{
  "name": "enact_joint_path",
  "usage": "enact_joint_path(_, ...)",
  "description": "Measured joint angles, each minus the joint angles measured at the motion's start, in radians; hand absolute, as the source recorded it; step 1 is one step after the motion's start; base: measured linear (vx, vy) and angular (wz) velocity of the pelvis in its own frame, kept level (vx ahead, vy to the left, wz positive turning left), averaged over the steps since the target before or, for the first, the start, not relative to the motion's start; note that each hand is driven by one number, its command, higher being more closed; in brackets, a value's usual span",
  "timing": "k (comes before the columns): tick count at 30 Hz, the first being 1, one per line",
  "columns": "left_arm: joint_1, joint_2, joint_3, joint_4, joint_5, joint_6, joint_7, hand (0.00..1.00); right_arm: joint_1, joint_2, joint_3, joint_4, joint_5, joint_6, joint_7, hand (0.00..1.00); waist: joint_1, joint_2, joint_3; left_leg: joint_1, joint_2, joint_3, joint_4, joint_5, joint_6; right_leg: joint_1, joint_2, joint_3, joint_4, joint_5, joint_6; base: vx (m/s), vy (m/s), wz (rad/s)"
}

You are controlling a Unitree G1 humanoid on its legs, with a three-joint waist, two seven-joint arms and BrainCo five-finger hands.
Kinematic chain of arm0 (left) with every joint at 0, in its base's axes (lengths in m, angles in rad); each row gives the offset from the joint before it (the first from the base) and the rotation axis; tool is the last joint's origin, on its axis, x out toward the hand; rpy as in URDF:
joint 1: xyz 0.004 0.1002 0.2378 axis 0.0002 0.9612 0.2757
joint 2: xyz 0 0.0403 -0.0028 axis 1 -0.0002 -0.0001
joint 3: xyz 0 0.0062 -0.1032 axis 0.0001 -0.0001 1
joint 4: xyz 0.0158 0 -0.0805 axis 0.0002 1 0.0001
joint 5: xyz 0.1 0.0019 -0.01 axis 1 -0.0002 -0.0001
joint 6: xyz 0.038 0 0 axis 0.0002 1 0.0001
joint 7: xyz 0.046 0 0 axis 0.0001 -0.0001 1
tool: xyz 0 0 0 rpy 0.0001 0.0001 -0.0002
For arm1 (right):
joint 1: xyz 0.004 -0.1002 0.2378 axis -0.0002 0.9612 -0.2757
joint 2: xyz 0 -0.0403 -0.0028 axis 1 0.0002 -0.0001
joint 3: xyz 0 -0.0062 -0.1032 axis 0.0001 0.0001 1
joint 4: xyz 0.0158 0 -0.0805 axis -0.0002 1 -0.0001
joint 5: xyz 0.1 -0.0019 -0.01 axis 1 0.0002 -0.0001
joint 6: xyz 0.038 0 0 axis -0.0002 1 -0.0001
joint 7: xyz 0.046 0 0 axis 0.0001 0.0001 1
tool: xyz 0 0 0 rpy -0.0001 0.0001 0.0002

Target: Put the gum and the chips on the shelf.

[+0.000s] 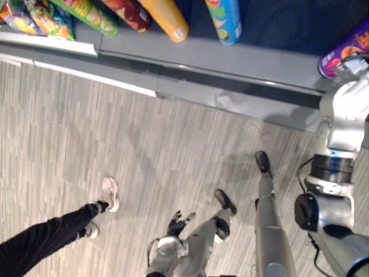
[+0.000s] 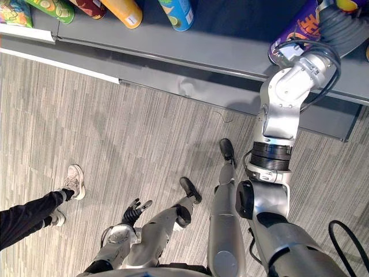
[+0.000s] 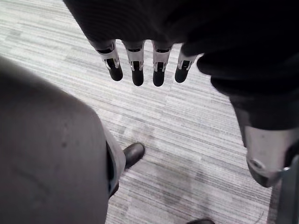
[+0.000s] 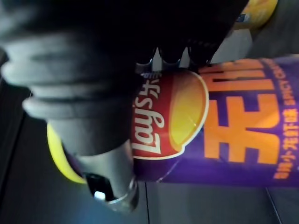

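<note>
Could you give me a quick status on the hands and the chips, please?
Right hand shut on chips can at shelf. Left hand open, hanging empty. Person's leg at left, clear of shelf.

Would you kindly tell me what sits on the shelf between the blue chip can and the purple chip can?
Nothing. In the right eye view, the dark shelf is bare between the blue chip can and the purple chip can.

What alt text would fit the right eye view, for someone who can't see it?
The right hand grips a purple chips can at a shelf holding other cans. The left hand hangs open over the floor, near a person's shoe.
</note>
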Motion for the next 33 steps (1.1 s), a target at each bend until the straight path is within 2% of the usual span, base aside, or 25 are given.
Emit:
enact_joint_path(6,0.0,-0.02,-0.001,-0.026,-0.003,-0.006,-0.001,0.0,-0.002,-0.01,0.006,-0.075,-0.003,0.004,-0.007,1.0,0.014,0.0,0.0,-0.019,0.02,0.064,0.006,0.004,-0.009,-0.029,-0.002,-0.001,0.009,-0.002,-0.001,0.06,-0.067,0.05)
enact_joint_path(9,0.0,-0.02,0.0,-0.04,-0.039,-0.007,-0.002,0.0,-0.006,-0.011,0.019,-0.111,-0.04,0.005,-0.008,1.0,0.02,0.0,-0.001,-0.044,0.03,0.086,0.026,0.004,-0.009,-0.056,-0.003,-0.003,0.023,-0.002,-0.002,0.11,-0.072,0.07)
enact_joint_path(13,0.0,-0.021,0.001,-0.061,-0.039,-0.008,-0.003,0.0,-0.015,-0.01,0.061,-0.117,-0.041,0.025,-0.008,1.0,0.025,0.0,-0.001,-0.061,0.044,0.11,0.05,0.005,-0.007,-0.072,-0.005,-0.018,0.039,-0.001,-0.002,0.11,-0.047,0.07)
enact_joint_path(18,0.0,-0.021,0.005,-0.069,-0.041,-0.017,-0.004,0.0,-0.024,-0.01,0.108,-0.117,-0.042,0.026,-0.008,1.0,0.03,-0.005,-0.003,-0.086,0.057,0.139,0.083,0.0,-0.01,-0.088,-0.011,-0.021,0.044,-0.002,-0.002,0.09,-0.042,0.06)
enact_joint_path(23,0.0,-0.021,0.008,-0.075,-0.078,-0.02,-0.005,0.0,-0.026,-0.009,0.131,-0.117,-0.047,0.03,-0.006,1.0,0.032,-0.007,-0.004,-0.117,0.071,0.142,0.113,-0.002,-0.01,-0.119,-0.01,-0.029,0.073,-0.013,-0.011,0.07,-0.064,0.07)
enact_joint_path(27,0.0,-0.021,0.01,-0.097,-0.079,-0.021,-0.005,0.0,-0.027,-0.009,0.132,-0.116,-0.071,0.032,-0.005,1.0,0.046,-0.007,-0.004,-0.12,0.074,0.148,0.115,-0.002,-0.01,-0.13,-0.009,-0.031,0.091,-0.024,-0.011,0.06,-0.075,0.02)
enact_joint_path(33,0.0,-0.021,0.01,-0.1,-0.079,-0.021,-0.006,0.0,-0.034,-0.009,0.137,-0.105,-0.075,0.032,-0.004,1.0,0.047,-0.007,-0.004,-0.13,0.074,0.15,0.116,-0.001,-0.01,-0.153,-0.009,-0.034,0.119,-0.041,-0.014,0.07,-0.068,0.03)
